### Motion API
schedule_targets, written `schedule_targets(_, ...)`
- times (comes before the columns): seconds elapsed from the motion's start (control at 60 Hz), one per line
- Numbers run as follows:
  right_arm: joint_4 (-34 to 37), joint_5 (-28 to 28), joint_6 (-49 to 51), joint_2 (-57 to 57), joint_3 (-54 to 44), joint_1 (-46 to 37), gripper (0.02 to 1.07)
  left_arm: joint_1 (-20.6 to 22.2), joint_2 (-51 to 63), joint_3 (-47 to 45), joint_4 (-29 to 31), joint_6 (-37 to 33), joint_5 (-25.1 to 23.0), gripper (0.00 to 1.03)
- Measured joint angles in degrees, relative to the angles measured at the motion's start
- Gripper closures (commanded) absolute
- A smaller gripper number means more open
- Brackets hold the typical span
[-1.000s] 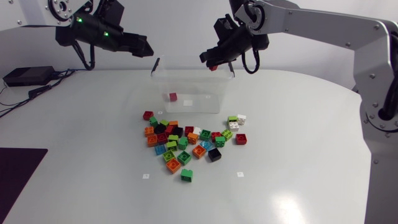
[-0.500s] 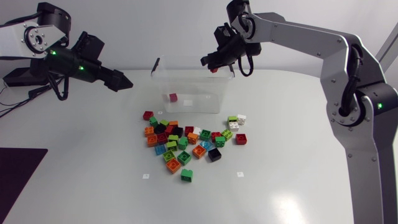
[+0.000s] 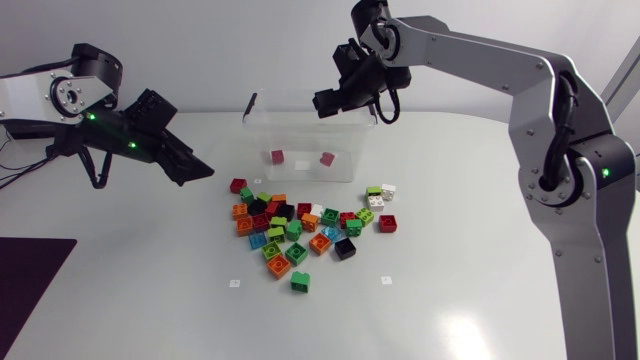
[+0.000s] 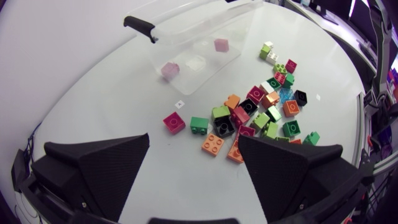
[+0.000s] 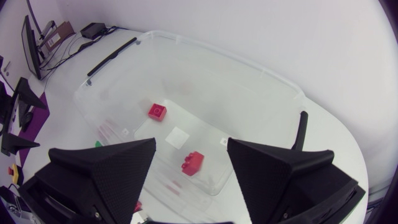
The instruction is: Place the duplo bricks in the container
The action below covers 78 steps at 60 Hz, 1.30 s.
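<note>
Bricks in the container (image 3: 300, 172) now number two. Your right tool (image 3: 322, 99) hangs released and empty above it, and its red brick (image 3: 327, 158) has dropped in near the other brick (image 3: 277, 156). Your left tool (image 3: 200, 170), also released, has swung down toward the pile (image 3: 300, 235) on the counter (image 3: 450, 260), where most bricks remain.

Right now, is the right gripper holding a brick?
No: the right gripper is open and empty above the container, where two red bricks lie.

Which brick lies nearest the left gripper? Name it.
The dark red brick closest ahead of the left gripper, beside a green one; every other brick lies farther off.
</note>
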State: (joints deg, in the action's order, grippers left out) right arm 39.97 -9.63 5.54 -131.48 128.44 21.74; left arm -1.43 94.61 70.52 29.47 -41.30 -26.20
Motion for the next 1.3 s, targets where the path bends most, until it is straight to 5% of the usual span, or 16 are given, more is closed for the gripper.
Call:
schedule_targets(0.3, -1.5, -0.4, 0.7, 16.0, -15.6, 0.8, 0.11, 0.2, 8.4, 1.2, 0.5, -15.5, -1.9, 0.04)
schedule_targets(0.633, -6.9, -2.2, 3.4, 31.9, -39.1, 1.1, 0.11, 0.5, 19.6, 13.5, 3.3, -29.2, -1.7, 0.05)
schedule_targets(1.0, -14.5, -2.6, 4.0, 39.3, -58.2, 1.1, 0.11, 0.5, 30.3, 25.4, 8.5, -36.9, -1.7, 0.07)
schedule_targets(1.3, -15.8, -2.6, 3.8, 41.2, -64.5, 0.5, 0.11, 0.5, 36.3, 31.6, 11.7, -40.9, -1.7, 0.07)
